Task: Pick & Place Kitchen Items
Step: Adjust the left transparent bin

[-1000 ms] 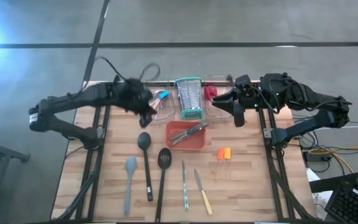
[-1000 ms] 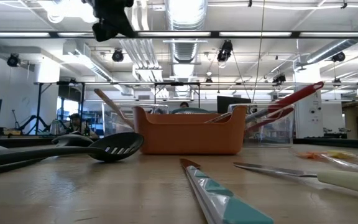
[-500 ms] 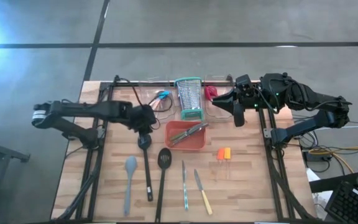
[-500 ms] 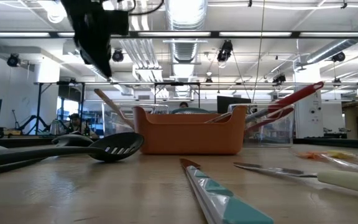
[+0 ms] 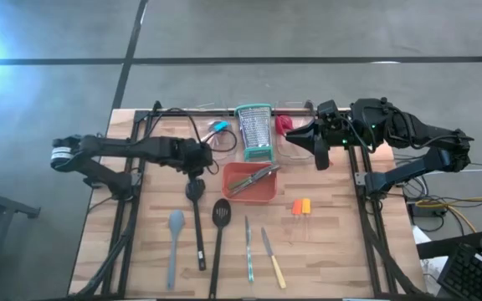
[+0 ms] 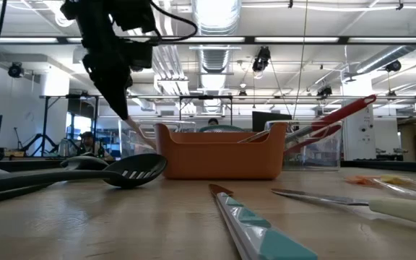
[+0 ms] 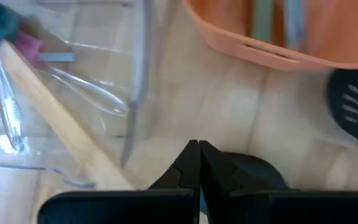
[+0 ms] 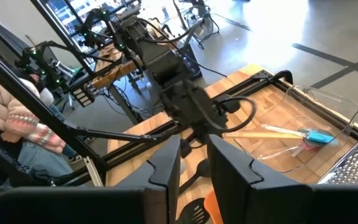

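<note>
My left gripper [image 5: 196, 170] is shut and empty, hanging above the head of a black spoon [image 5: 195, 191] that lies flat on the table. It also shows in the low view [image 6: 123, 115] and in the left wrist view [image 7: 198, 148]. A black slotted turner [image 5: 221, 212], a grey spatula [image 5: 175, 224], two small knives [image 5: 248, 249] and orange-handled tools [image 5: 300, 206] lie flat near the front. My right gripper [image 5: 320, 160] is open and empty, raised at the back right beside the right clear bin.
An orange tray [image 5: 234, 192] holding utensils stands mid-table. A steel grater with teal rims [image 5: 255, 132] lies behind it. A clear bin [image 5: 216, 149] with a wooden spoon and a whisk is at the back left, and another [image 5: 295, 109] with a red spoon [image 5: 284, 124] at the back right.
My left gripper has moved from above the left clear bin toward the table's near edge and down, and now hangs over the black spoon's head. Nothing on the table has moved.
</note>
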